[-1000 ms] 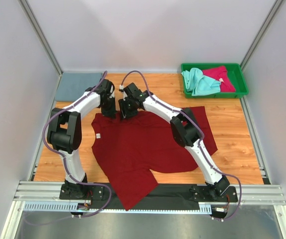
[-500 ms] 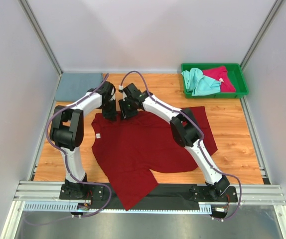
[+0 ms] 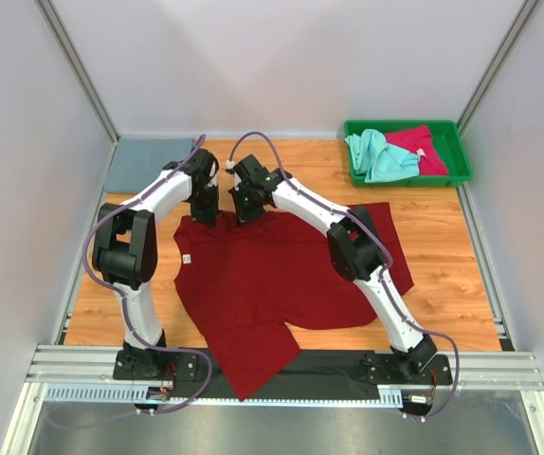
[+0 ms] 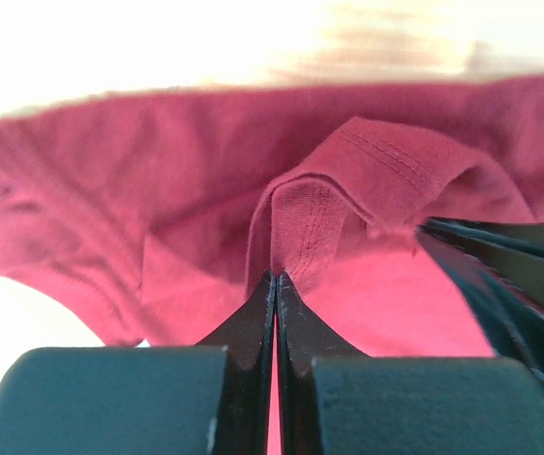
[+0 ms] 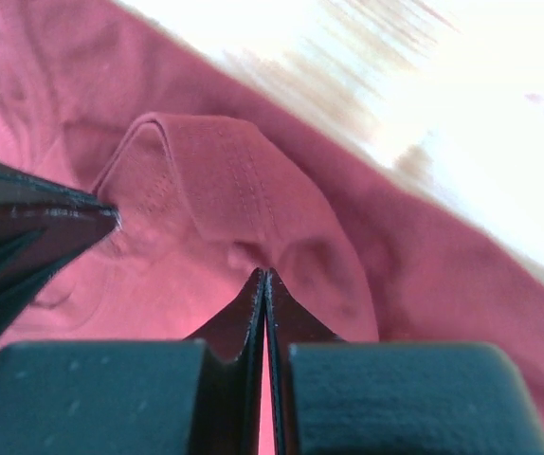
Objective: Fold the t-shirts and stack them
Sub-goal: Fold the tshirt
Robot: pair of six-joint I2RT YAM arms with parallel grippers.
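a dark red t-shirt lies spread out in the middle of the wooden surface. the first fold looks about to begin; next, the far edge needs lifting and carrying toward the near edge, both arms together. the left end effector and right end effector sit side by side at that far edge, both closed tight, only the left on a raised pinch of red cloth.

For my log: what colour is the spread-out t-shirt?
The t-shirt is dark red; top external view.
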